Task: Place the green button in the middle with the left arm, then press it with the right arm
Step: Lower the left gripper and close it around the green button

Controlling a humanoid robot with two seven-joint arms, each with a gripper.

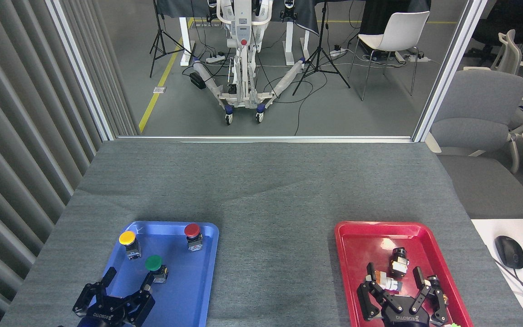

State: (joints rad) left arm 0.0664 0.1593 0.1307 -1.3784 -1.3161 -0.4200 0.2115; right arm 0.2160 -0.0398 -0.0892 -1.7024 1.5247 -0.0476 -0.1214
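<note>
From the head view, the green button (154, 263) stands upright in the blue tray (184, 290), nearer than the yellow button (127, 238) and red button (192, 230); the left hand (123, 287) hovers just beside it, fingers spread wide, gripping nothing; the right hand (395, 284) hangs over the red tray (361, 240), fingers wide, above small parts; the middle (275, 254) of the tabletop lies bare.
</note>
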